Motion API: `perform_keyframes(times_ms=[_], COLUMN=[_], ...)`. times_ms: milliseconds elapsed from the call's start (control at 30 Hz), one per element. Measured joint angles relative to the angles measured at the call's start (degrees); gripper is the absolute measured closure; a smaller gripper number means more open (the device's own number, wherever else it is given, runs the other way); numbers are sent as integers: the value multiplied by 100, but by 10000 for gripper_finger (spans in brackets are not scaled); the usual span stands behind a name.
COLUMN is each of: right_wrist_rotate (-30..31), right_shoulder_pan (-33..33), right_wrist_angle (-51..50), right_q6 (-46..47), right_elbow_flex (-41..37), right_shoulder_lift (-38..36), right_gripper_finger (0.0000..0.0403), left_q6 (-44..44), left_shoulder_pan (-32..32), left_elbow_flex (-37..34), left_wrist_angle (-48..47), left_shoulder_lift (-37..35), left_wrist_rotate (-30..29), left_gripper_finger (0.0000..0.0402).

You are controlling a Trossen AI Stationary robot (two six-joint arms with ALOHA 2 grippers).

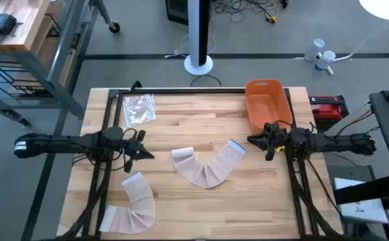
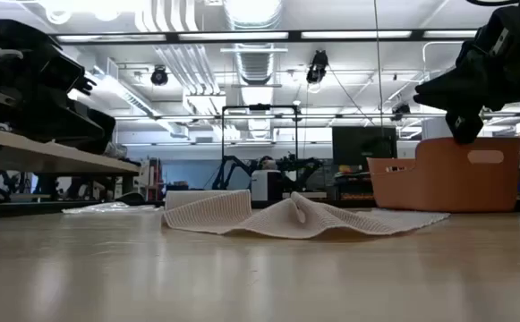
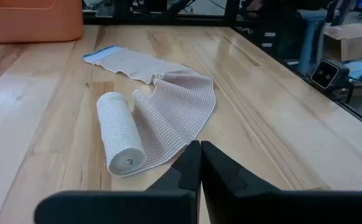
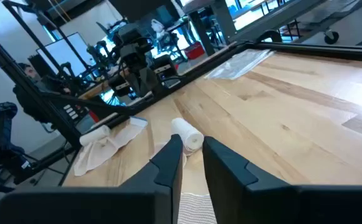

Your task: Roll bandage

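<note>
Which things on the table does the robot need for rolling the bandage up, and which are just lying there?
For the job:
- partly rolled bandage in the middle
- left gripper, shut, beside it
- right gripper, above the table, empty

Just lying about:
- second bandage, near the left front
- orange bin
- clear plastic bag

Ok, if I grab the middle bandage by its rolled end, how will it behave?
The middle bandage looks like soft ribbed weave, so its loose tail will probably drape and drag. The rolled end is a cylinder lying on its side, so a nudge may roll it. It probably weighs little, and a hard squeeze may squash it.
</note>
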Motion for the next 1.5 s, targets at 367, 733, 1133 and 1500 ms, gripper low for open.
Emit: perform_keyframes(times_ms=[367,733,1133,1500], right_wrist_rotate=[0,-1,1,-1], right_shoulder_pan=[1,0,2,2], right_wrist_angle=[0,0,0,0], right_q6=[-1,-2,0,0], right_elbow_flex=[1,0,0,0], right_shoulder_lift=[0,1,1,1], right_gripper_finger=[362,339,325,349], left_q6=[0,0,0,0], left_shoulder_pan=[0,-1,-1,0], left_elbow_flex=[0,0,0,0], left_wrist_angle=[-1,-1,0,-2], left_shoulder_lift=[-1,-1,1,0], left_wrist_rotate=[0,1,0,-1], left_gripper_finger=[401,402,401,402])
